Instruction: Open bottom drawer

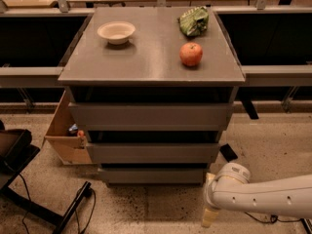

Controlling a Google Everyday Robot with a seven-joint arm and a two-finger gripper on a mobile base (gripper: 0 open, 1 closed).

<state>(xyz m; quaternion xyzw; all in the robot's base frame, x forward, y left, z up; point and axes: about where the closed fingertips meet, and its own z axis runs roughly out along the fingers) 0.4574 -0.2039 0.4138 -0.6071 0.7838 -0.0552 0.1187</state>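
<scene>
The grey cabinet (151, 57) has three handleless drawer fronts stacked one above another. The bottom drawer (152, 175) is the narrowest and lowest front, just above the floor, and it sits closed and flush under the middle drawer (152, 152). My white arm (263, 196) reaches in from the lower right, low over the floor. My gripper (210, 217) is the cream-coloured end piece pointing down, just right of and slightly in front of the bottom drawer's right corner. It is not touching the drawer.
On the cabinet top stand a white bowl (116, 32), a red apple (191, 54) and a green bag (193, 21). A cardboard box (66, 135) stands at the cabinet's left. A black chair base (29, 189) and cables lie on the floor at the lower left.
</scene>
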